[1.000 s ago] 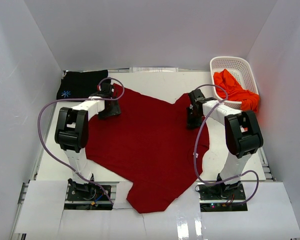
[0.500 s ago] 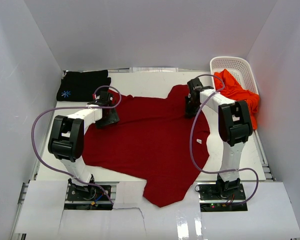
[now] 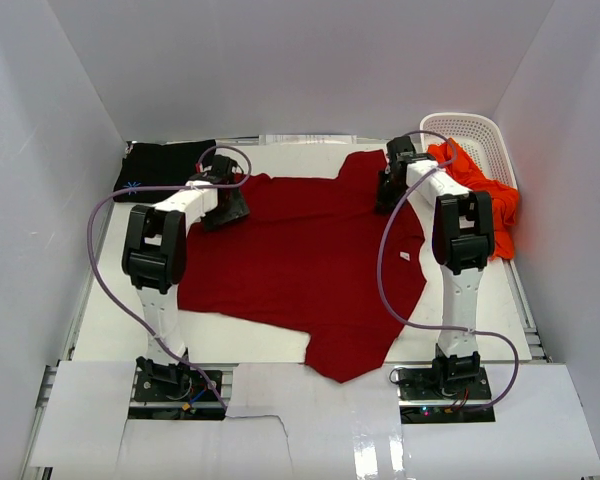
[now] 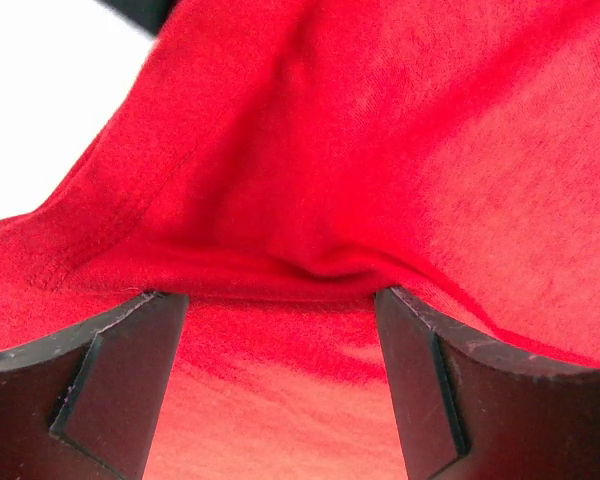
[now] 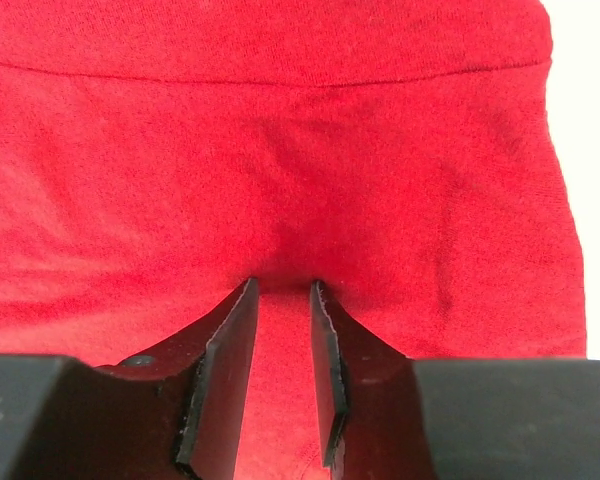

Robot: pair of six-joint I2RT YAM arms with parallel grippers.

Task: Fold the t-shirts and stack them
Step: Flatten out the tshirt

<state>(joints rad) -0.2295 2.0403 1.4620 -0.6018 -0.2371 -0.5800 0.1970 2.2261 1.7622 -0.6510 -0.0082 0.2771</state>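
Dark red t-shirt lies spread but wrinkled mid surface, w/ one point of cloth reaching the near edge btwn the arm bases. Black t-shirt sits folded at the far-left corner. Orange-red t-shirt hangs half out of the white basket, far right.

Left pincer is at the red shirt's far-left edge, jaws wide apart, w/ a raised ridge of cloth running across the gap. No firm pinch visible, so I read it as open over the cloth. Right pincer is at the far-right corner, jaws nearly together w/ the cloth lying flat under the tips, just inside the stitched hem.

Handling, my read: thin knit, light, v. soft, no stiffness. It'll drape, stretch and drag rather than move as one piece, and a small pinch may slip or lift only the top layer. Best holds are prob. the hemmed edges or shoulder seams, two corners at once, kept taut btwn the arms so it lands flat. Risk: wrinkles get folded in.
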